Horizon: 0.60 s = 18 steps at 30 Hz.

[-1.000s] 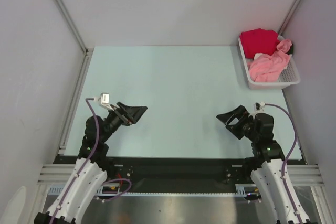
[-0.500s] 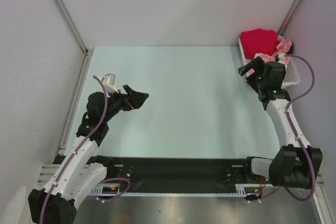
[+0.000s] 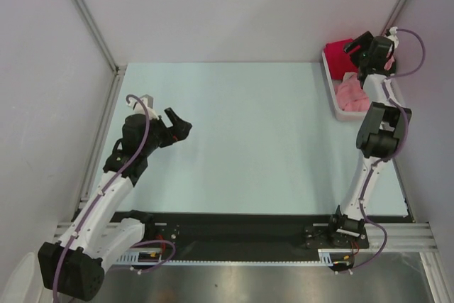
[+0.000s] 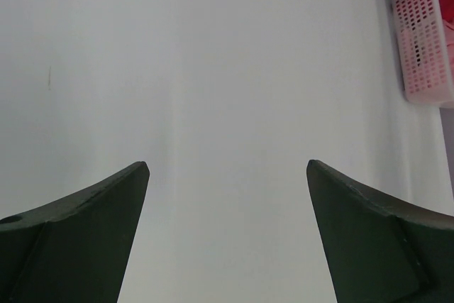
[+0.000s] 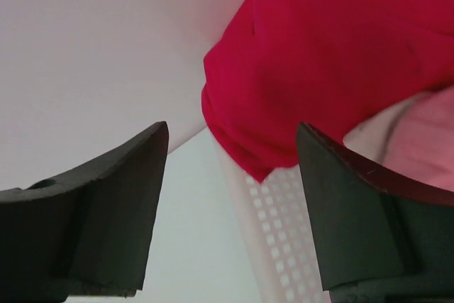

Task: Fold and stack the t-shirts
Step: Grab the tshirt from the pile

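In the overhead view the white mesh basket (image 3: 345, 113) sat at the upper right of the frame, in the far corner of the pale green table (image 3: 262, 133). Both t-shirts lay crumpled inside it. The red t-shirt (image 3: 338, 53) filled the upper end and the pink t-shirt (image 3: 352, 95) the lower end, and the two touched. Neither was folded.

The right arm stretched up along the right side of the frame. The right gripper (image 3: 357, 56) hung over the upper end of the basket, above the red t-shirt. Its own wrist camera showed the two fingers (image 5: 99, 196) spread wide with nothing gripped between them. In the gap between them, red cloth draped over the basket's rim, with a strip of pink at the right edge. Whether either finger touched the cloth could not be told.

The left gripper (image 3: 179, 123) stood at the middle left of the overhead frame, over bare table and well apart from the basket. Its fingers were also wide apart and held nothing. Its wrist view showed only table between them, with the basket in the upper right corner.
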Motion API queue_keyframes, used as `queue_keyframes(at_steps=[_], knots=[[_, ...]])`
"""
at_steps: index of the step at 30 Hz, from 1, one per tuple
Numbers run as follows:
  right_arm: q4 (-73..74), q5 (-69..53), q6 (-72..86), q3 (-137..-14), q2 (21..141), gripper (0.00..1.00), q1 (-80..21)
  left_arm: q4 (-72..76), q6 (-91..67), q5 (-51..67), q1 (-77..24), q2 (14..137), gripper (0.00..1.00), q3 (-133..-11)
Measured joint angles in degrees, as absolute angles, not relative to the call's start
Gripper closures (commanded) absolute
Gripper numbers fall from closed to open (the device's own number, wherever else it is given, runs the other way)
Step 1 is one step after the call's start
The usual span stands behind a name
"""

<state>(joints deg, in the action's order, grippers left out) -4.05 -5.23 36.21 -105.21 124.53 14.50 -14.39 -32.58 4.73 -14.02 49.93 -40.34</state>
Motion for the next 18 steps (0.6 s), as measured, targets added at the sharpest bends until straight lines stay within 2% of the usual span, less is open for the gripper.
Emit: queue_keyframes(at_steps=[6, 14, 17, 18], knots=[[-1.76, -6.48, 37.39, -127.76, 142.32, 0.21, 14.52, -15.59, -31.29, 4.21, -12.32, 53.12, 0.0, -41.76], [-1.06, -2.15, 40.27, -132.79, 149.73, 0.23, 14.13, -16.32, -30.33, 5.78, -8.34, 57.19, 0.0, -44.21], [-0.97, 0.21, 39.24, -133.38, 150.26, 0.32, 13.52, -16.49, -30.3, 6.37, -8.01, 58.43, 0.0, -45.08], [-1.06, 0.99, 38.79, -133.75, 150.52, 0.38, 13.17, -16.51, -30.28, 6.5, -7.9, 58.87, 0.0, -45.3]])
